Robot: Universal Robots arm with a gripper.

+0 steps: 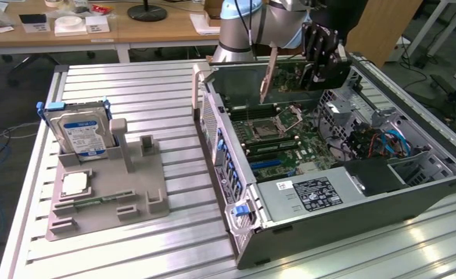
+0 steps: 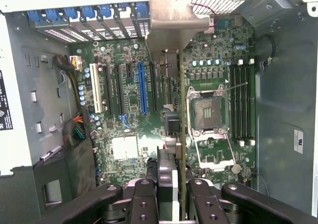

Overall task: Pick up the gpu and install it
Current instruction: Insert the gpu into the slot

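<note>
Gripper (image 1: pixel 320 68) is clamped on the gpu (image 1: pixel 278 74), with the card standing on edge and its pale bracket at the end away from the fingers (image 2: pixel 142 201). It's hanging over the open pc case (image 1: pixel 329 232), motherboard (image 2: pixel 124 110) straight below the gripper, card not seated in any slot.

Slotted alu table (image 1: pixel 135 110), what I see on it
Grey holder block (image 1: pixel 107 180) sits twd the exterior view's left, open PC case (image 1: pixel 352 232) twd its right; the two are apart w/ bare slats between
</note>
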